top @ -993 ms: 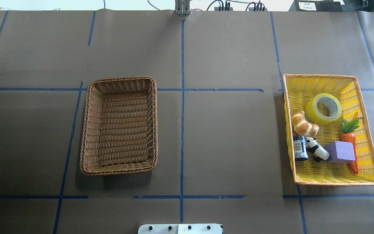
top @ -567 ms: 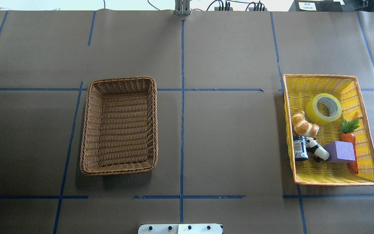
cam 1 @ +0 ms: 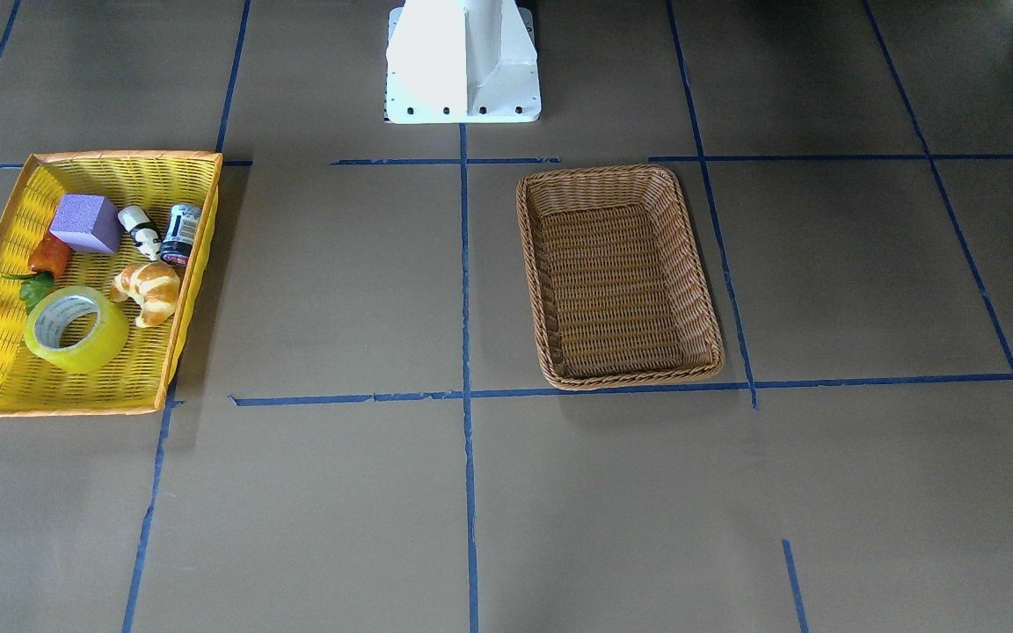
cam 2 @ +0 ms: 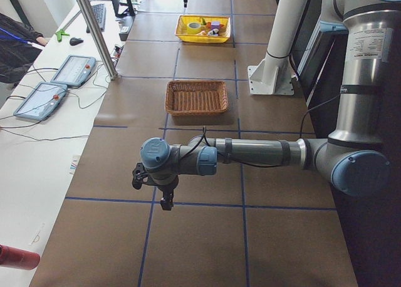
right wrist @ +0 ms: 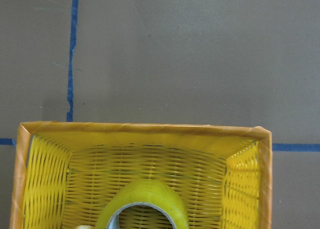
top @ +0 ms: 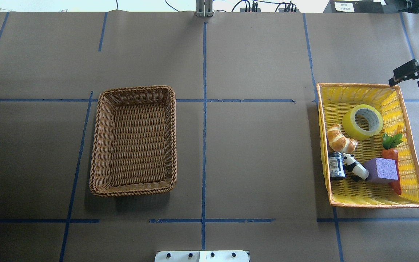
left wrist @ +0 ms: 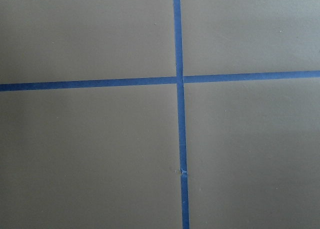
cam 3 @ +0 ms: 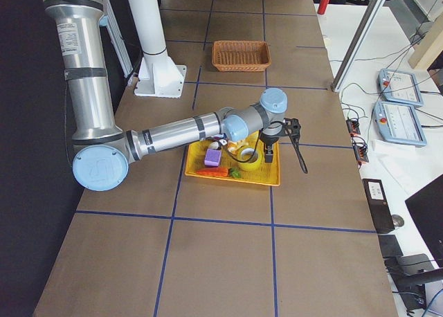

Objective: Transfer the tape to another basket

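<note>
The tape [top: 363, 122] is a yellow-green roll with a white core. It lies in the far part of the yellow basket [top: 358, 85], and it also shows in the front view [cam 1: 76, 330] and at the bottom of the right wrist view [right wrist: 142, 206]. The brown wicker basket [top: 136, 89] stands empty at left of centre. My right gripper [top: 406, 82] is open and hovers over the yellow basket's far right corner, apart from the tape. My left gripper [cam 2: 153, 193] shows only in the exterior left view, far from both baskets. I cannot tell whether it is open or shut.
The yellow basket also holds a croissant [top: 340, 139], a small can [top: 336, 165], a panda figure [top: 355, 168], a purple block [top: 382, 170] and a carrot [top: 393, 160]. The robot's white base [cam 1: 462, 61] stands at the table's near edge. Blue tape lines cross the brown table.
My right gripper has come into the overhead view from the right edge and moved left toward the yellow basket's far corner. The tape and both baskets have not moved.
</note>
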{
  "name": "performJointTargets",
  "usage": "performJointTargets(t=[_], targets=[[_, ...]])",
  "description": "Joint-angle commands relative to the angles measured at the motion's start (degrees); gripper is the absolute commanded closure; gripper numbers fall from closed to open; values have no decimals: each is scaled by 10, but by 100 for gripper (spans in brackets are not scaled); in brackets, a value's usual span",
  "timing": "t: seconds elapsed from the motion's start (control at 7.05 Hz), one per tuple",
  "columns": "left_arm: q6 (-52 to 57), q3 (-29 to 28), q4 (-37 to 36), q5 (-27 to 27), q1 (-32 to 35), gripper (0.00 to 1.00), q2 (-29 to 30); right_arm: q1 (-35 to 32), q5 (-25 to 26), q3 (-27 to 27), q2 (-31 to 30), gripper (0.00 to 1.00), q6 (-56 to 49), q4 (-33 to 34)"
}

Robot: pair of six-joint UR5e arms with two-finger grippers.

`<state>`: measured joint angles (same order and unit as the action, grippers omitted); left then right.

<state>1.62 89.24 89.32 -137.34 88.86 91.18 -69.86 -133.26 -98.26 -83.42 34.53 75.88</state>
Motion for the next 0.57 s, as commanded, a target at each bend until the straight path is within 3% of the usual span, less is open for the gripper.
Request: performJointTargets(t=[0.0,0.43], targets=[[-3,0,1,0,0,0,0,66,47,10,-9,0,42,-31],[-4,2,0,0,0,0,1,76,51,29,-20,0,35,-31]])
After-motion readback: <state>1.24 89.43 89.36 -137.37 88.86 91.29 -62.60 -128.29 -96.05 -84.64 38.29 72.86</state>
